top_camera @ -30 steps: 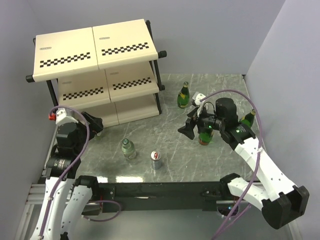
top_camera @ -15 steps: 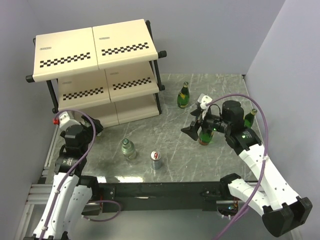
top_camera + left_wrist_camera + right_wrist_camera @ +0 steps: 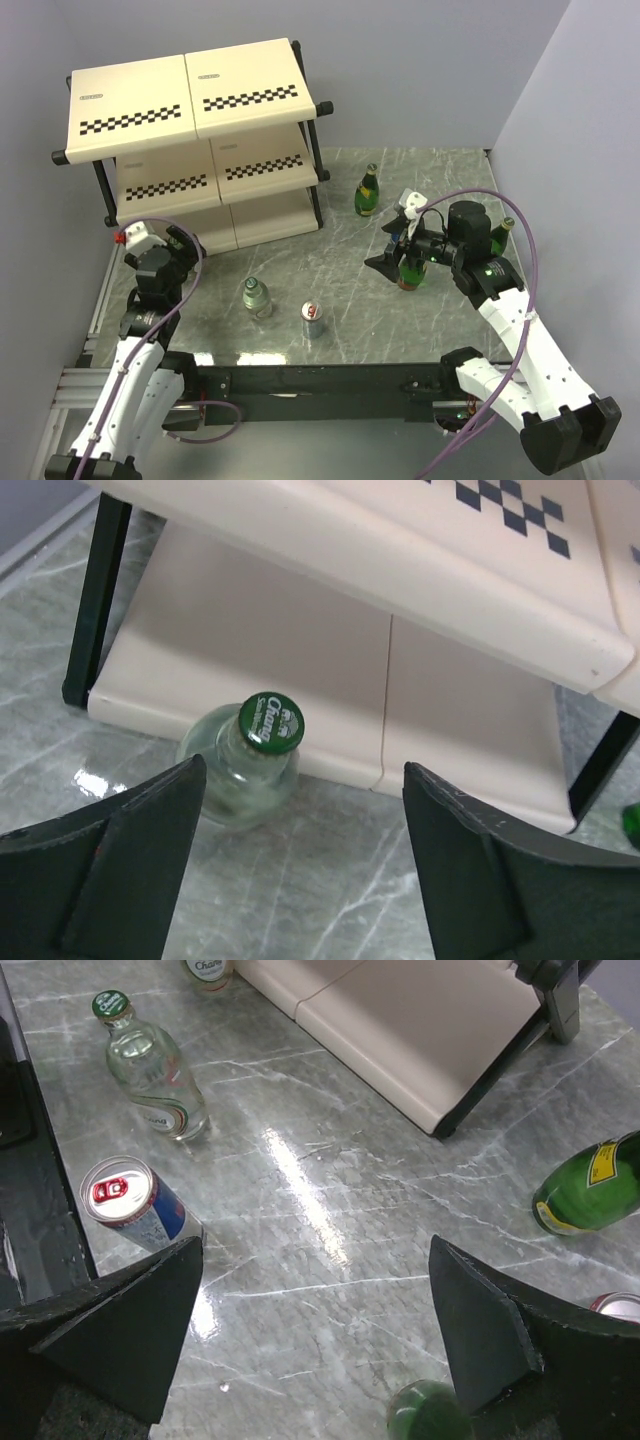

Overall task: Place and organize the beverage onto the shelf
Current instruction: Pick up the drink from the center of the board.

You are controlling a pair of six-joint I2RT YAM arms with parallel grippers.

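A grey-green marbled desk fills a three-sided booth of plain, pale lilac-grey panels. The back wall stands beyond the desk's far edge, and a left wall and a right wall rise from its sides. A black beam runs along the desk's near edge, with silver aluminium framing at its near left corner. Overhead light leaves a white streak of glare on the polished desk.
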